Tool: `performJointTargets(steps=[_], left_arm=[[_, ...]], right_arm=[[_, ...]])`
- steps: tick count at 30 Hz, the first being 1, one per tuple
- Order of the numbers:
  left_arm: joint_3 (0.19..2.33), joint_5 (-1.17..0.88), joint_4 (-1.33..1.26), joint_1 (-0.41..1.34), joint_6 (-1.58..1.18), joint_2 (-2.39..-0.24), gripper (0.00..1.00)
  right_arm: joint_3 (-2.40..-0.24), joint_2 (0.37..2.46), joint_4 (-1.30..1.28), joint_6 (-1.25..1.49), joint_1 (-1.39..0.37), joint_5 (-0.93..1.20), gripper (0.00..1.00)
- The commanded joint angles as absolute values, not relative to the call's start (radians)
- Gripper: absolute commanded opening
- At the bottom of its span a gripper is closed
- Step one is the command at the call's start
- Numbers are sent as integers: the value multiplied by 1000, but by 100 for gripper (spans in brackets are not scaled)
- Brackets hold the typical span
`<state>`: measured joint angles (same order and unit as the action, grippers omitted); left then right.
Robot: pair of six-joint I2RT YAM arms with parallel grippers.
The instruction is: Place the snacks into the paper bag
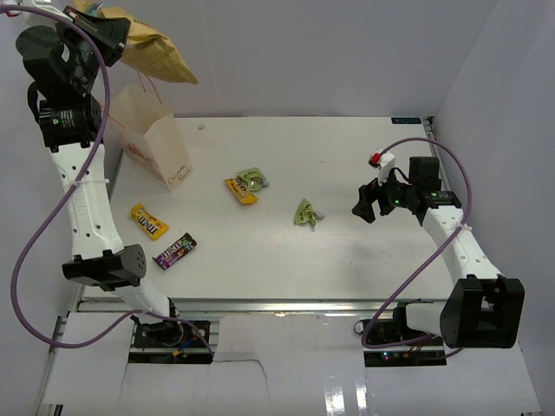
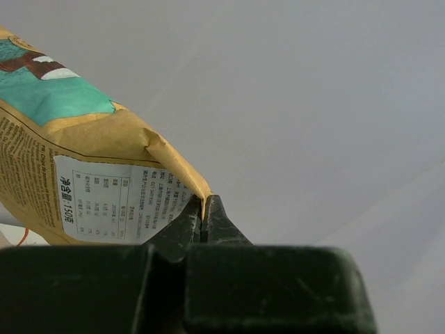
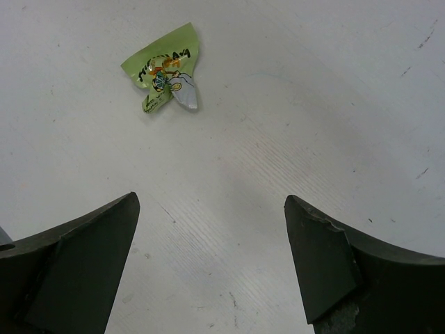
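My left gripper (image 1: 108,33) is raised high at the far left and is shut on the corner of the large yellow chip bag (image 1: 152,52), which hangs above the cream paper bag (image 1: 156,143). In the left wrist view the jaws (image 2: 203,209) pinch the chip bag's edge (image 2: 90,167). On the table lie a green packet (image 1: 253,179) beside a yellow packet (image 1: 240,191), a second green packet (image 1: 306,212), a yellow packet (image 1: 148,221) and a dark purple candy pack (image 1: 174,250). My right gripper (image 1: 368,206) is open and empty, right of the second green packet (image 3: 165,69).
The paper bag stands upright at the far left with its red string handle (image 1: 146,87) up. A small red and white camera (image 1: 380,159) sits on the right arm's wrist. White walls close the back and right sides.
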<state>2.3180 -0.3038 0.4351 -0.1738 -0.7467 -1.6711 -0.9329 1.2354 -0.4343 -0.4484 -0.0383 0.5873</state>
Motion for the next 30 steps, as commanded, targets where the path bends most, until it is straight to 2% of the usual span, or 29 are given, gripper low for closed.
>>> performJointTargets(steps=[1,17,25,30], left_arm=[[2327,-256,391,-176,-698,-1595,0],[2192,-150,442,-176,-598,-1516,0],[2140,-132,578,-176,-710,-1551,0],[2184,-207,667,-184,-802,-1620,0]], right_arm=[[-927,1238,-399,-449,-32,612,91],[-928,1238,-403,-448,-29,611,91],[-927,1233,-403,-445,-29,607,91],[-925,1235,-402,-446,-25,607,90]])
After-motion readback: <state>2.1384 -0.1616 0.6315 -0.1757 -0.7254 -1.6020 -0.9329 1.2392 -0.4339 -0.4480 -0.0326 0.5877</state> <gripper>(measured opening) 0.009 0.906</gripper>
